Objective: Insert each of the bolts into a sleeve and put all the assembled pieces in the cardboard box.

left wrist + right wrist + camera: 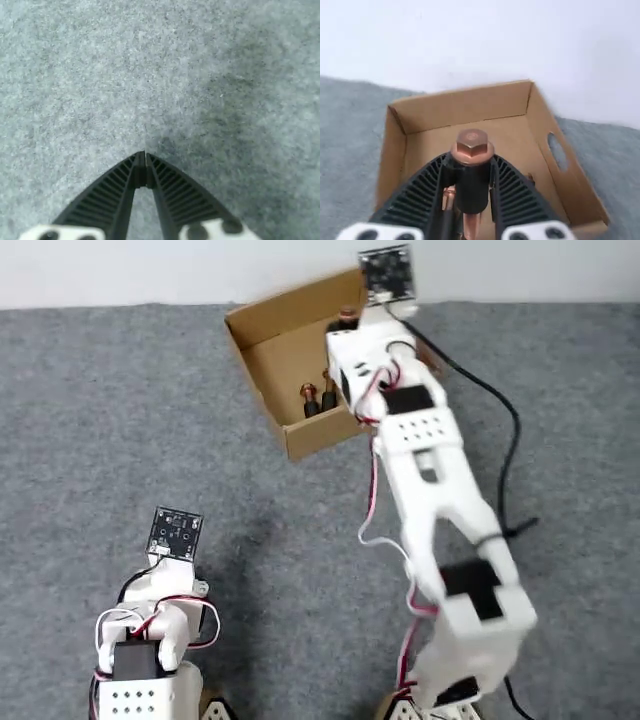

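Bolt (472,145) sits in a black sleeve (471,192). The copper hex head pokes out the top and the shank end shows below the sleeve. My right gripper (470,164) has it: the fingers are closed partway, pressed on both sides of the sleeve and held apart only by its width. The piece stands upright in the grip.

I hold it over the open cardboard box (460,107), above the floor of the box and not touching it, near the middle of the opening.

The box is at the far edge of the surface (120,440), somewhat right of the middle and turned at an angle to that edge. One side wall has an oval hand hole.

At least three finished pieces (318,395) are already in the box. Two of them stand side by side, just beside each other, by the wall nearest me.

My right arm (440,500) stretches from the near edge out to the box. A black cable (510,430) runs along its right side.

My left gripper (145,161) has its fingertips pressed together with nothing between them. It hangs over bare grey felt. My left arm (160,635) is folded back at the near left corner, well apart from the box.

A white wall (150,270) lies beyond the far edge.
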